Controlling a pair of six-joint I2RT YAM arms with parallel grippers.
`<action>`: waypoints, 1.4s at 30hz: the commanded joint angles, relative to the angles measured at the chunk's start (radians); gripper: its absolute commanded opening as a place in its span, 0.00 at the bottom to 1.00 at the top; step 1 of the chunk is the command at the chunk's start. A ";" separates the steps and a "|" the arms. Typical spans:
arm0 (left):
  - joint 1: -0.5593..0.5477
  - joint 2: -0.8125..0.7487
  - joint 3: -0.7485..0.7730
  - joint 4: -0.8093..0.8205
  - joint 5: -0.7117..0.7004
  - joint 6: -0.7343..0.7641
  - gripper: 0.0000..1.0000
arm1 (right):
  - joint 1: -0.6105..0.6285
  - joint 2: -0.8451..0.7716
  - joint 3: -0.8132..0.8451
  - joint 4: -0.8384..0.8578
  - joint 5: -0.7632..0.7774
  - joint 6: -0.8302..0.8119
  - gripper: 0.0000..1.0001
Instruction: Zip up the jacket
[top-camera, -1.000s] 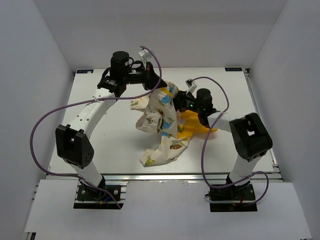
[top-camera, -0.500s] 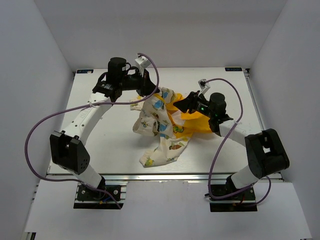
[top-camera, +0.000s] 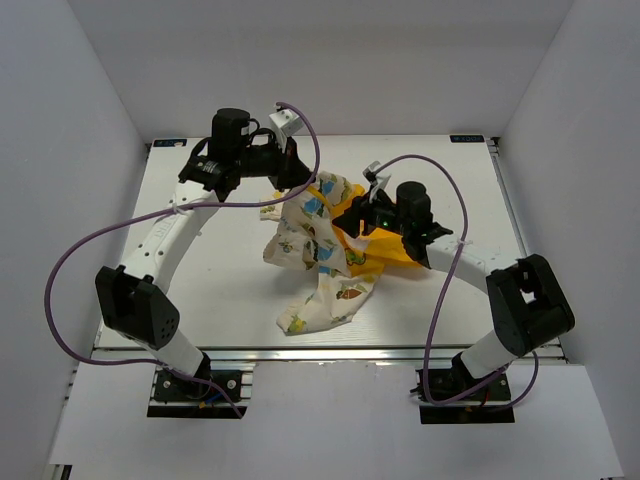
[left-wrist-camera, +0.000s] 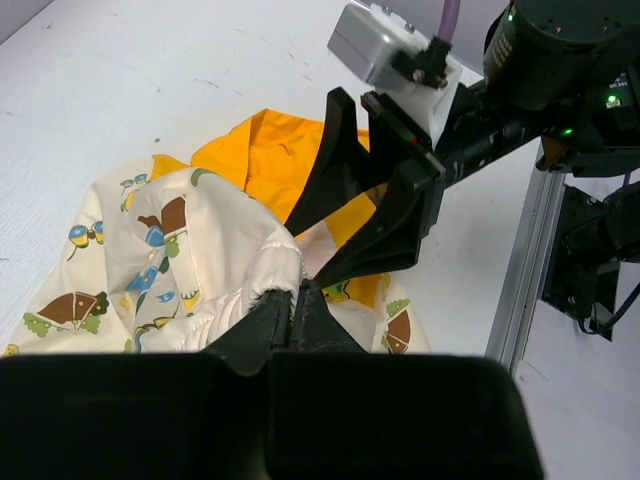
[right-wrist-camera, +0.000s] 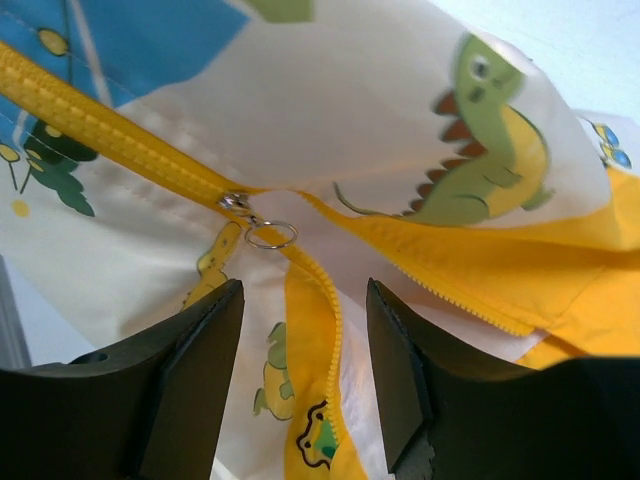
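We find the jacket (top-camera: 320, 260) bunched in a heap near the middle of the table (top-camera: 200, 280), cream printed side mostly up, with yellow-orange lining spilling out to the right. Its far edge is lifted off the surface while the near end trails toward us.

The left gripper (left-wrist-camera: 298, 296) has its fingers pressed together on a ribbed cream edge of the jacket and holds that part up at the far left of the heap. The right gripper (right-wrist-camera: 300, 300) is about half open and holds nothing. It hangs just beside the raised fabric, facing the zipper.

In the right wrist view the yellow zipper is only partly done up. From the slider (right-wrist-camera: 235, 203) toward the upper left the teeth are meshed into one band. Toward the lower right the two tapes split apart and run on separately. The ring pull (right-wrist-camera: 270, 235) dangles free just under the slider, in line with the gap between the fingers but not touched by them.

We judge the task begun but far from finished: the pull has yet to be gripped and drawn along the open stretch. How much of the whole length is joined we cannot tell, as the close view shows only a short run.
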 joint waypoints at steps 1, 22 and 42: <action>0.004 -0.015 0.057 -0.015 0.027 0.025 0.00 | 0.048 0.022 0.066 -0.051 0.062 -0.120 0.58; 0.004 -0.006 0.054 -0.019 0.047 0.030 0.00 | 0.094 0.110 0.168 0.010 -0.026 -0.155 0.64; 0.006 -0.044 0.012 -0.008 0.005 0.030 0.00 | 0.096 0.126 0.168 0.044 0.024 -0.110 0.00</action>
